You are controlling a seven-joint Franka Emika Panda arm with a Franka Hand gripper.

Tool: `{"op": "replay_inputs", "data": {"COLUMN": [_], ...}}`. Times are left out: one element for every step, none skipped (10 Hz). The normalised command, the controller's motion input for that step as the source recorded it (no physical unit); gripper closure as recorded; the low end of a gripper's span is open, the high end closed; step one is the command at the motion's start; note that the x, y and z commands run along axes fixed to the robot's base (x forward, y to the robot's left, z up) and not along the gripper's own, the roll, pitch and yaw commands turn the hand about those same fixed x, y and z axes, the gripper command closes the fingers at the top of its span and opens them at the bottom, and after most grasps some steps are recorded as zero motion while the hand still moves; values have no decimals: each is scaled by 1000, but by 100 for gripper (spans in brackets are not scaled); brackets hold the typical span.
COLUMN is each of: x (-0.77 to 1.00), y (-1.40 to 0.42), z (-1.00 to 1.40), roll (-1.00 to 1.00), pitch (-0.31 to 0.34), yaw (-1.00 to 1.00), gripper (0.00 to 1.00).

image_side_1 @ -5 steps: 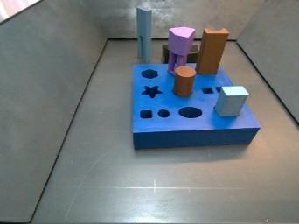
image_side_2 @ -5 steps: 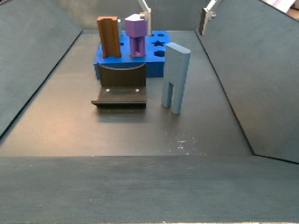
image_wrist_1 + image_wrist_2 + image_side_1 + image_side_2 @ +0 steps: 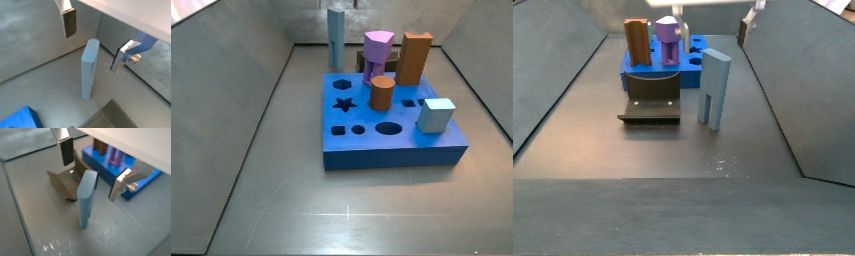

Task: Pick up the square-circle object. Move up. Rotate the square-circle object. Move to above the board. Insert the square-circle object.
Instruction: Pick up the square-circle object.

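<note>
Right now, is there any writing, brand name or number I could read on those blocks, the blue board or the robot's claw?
None can be read: the square-circle object, the board, the fixture and the gripper, open above that peg, all show plain, unmarked surfaces.
</note>
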Motion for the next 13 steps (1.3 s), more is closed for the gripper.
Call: {"op": "replay_inputs", "data": {"x": [0,0,0,0,0,0,0,-17,-80,0,0,0,0], "y": [23,71,60,103,40,20,0,0,0,0,0,0,0], "z": [-526,-386,-231,-217,-186,-231,-206,-226,-189,0,0,0,0], "roll": [0,0,0,0,-14,-37,-63,-71,-60,0,0,0,0], "pitch": [-64,-51,-20,-21,-19,-23,-26,-43,-51,0,0,0,0], "yaw": [886,817,594,486,426,386,334,323,229,0,0,0,0], "gripper": [0,0,0,0,0,0,0,0,0,0,100,100,100]}}
